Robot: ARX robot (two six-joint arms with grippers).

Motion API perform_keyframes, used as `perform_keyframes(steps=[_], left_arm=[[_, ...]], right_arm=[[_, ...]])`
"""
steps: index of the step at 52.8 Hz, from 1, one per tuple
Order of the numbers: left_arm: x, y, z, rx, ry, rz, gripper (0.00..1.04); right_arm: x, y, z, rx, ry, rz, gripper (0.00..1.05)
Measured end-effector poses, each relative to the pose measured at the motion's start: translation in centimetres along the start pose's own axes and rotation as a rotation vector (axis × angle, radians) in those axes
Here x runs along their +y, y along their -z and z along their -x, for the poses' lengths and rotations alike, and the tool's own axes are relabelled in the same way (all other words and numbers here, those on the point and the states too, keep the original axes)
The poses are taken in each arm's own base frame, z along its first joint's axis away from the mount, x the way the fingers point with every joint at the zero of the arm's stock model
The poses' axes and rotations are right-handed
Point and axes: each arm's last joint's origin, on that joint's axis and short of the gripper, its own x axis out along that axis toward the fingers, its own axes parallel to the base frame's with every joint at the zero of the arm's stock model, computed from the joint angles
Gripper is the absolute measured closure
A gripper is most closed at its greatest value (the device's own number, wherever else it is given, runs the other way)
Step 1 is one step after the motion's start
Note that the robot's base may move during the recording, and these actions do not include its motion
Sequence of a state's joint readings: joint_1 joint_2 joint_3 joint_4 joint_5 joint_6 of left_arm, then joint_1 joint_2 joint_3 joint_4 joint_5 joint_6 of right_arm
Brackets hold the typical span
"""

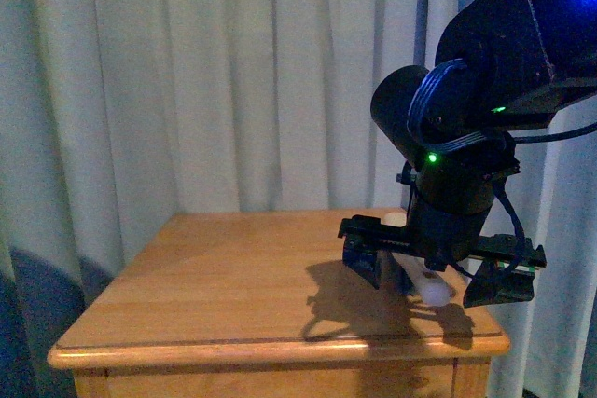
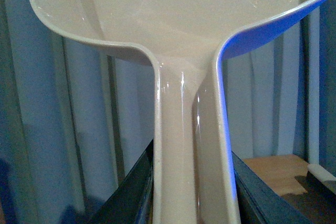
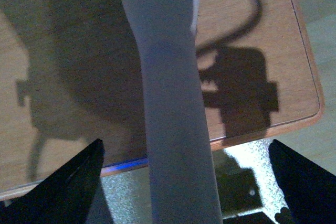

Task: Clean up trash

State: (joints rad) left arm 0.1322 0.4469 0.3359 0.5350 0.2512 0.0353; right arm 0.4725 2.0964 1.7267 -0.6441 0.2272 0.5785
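Observation:
My left gripper (image 2: 191,187) is shut on the handle of the pale dustpan (image 2: 173,24), whose scoop fills the left wrist view; neither shows in the front view. At the right of the wooden table (image 1: 233,277), my right gripper (image 1: 429,272) hangs open just above the top. A pale long handle (image 3: 173,129) runs between its dark fingers (image 3: 68,182) without touching them. The handle's rounded white end (image 1: 433,288) shows under the gripper. The trash is out of view.
Pale curtains (image 1: 187,81) hang close behind the table. In the right wrist view the table's front edge (image 3: 262,129) crosses under the gripper, with speckled floor (image 3: 247,156) beyond it. A table corner (image 2: 278,171) shows beside the dustpan handle.

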Motion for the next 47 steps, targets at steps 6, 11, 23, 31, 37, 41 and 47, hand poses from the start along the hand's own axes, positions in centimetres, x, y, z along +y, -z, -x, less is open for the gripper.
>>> perform_keyframes(steps=[6, 11, 23, 31, 37, 41, 47], left_arm=[[0.0, 0.0, 0.0, 0.000, 0.000, 0.000, 0.77], [0.0, 0.0, 0.0, 0.000, 0.000, 0.000, 0.77], [0.0, 0.0, 0.0, 0.000, 0.000, 0.000, 0.77], [0.0, 0.0, 0.0, 0.000, 0.000, 0.000, 0.77], [0.0, 0.0, 0.0, 0.000, 0.000, 0.000, 0.77], [0.0, 0.0, 0.0, 0.000, 0.000, 0.000, 0.77], [0.0, 0.0, 0.0, 0.000, 0.000, 0.000, 0.77]], right_arm=[[0.0, 0.2, -0.5, 0.015, 0.006, -0.002, 0.30], [0.0, 0.3, -0.7, 0.017, 0.006, -0.003, 0.43], [0.1, 0.0, -0.6, -0.027, -0.004, 0.016, 0.81], [-0.1, 0.0, -0.1, -0.079, 0.006, 0.056, 0.85], [-0.5, -0.1, 1.0, -0.166, 0.016, 0.112, 0.85], [-0.9, -0.3, 2.4, -0.253, 0.020, 0.147, 0.85], [-1.8, -0.4, 5.3, -0.418, 0.001, 0.206, 0.85]])
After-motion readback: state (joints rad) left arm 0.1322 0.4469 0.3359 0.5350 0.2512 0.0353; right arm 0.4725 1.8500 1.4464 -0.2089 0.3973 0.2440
